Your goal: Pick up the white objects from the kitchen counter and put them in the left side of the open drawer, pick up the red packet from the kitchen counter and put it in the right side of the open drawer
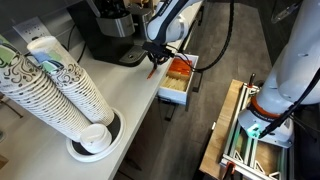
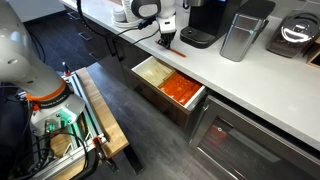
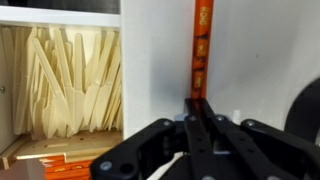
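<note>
- Thin orange-red stick packet (image 3: pixel 203 50): upper end cut by the top edge of the wrist view. Lower end hidden where the fingers of the black tool (image 3: pixel 197 125) pinch it. Print blurred, unreadable.
- Black tool: body cut by the bottom edge.
- Open white drawer (image 3: pixel 60 14): cut by the left and bottom edges.
- Heaped orange packets (image 3: pixel 70 172): only a strip shows at the bottom edge.
- Dark rounded object (image 3: pixel 306 110): cut by the right edge, kind not discernible.
- Stacked patterned paper cups (image 1: pixel 50 85): cut by the left edge.
- Black coffee machine (image 1: pixel 110 30): top cut off.
</note>
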You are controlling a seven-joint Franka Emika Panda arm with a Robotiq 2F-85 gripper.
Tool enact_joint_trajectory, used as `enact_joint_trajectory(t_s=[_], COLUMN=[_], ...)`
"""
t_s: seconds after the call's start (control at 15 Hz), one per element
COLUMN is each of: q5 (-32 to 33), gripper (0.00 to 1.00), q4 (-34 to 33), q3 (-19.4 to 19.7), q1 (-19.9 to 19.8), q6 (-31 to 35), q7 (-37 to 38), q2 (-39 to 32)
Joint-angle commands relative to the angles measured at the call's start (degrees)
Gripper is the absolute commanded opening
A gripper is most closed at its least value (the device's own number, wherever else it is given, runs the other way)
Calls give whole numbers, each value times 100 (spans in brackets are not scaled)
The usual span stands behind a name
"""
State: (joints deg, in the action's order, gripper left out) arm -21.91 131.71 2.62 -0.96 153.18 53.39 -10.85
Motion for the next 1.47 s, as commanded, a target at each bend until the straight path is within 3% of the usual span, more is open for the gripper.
enact_joint_trajectory(t_s=[0.0, 0.33, 0.4, 1.13, 1.4], q5=[149, 434, 288, 344, 444], gripper=[6, 7, 7, 7, 6], q4=[180, 535, 218, 380, 413], q3=[171, 459, 368, 402, 596], q1=[4, -97, -111, -167, -300], q6=[126, 225, 132, 122, 129], q7=[265, 581, 447, 440, 959], q2=[156, 583, 260, 488, 457])
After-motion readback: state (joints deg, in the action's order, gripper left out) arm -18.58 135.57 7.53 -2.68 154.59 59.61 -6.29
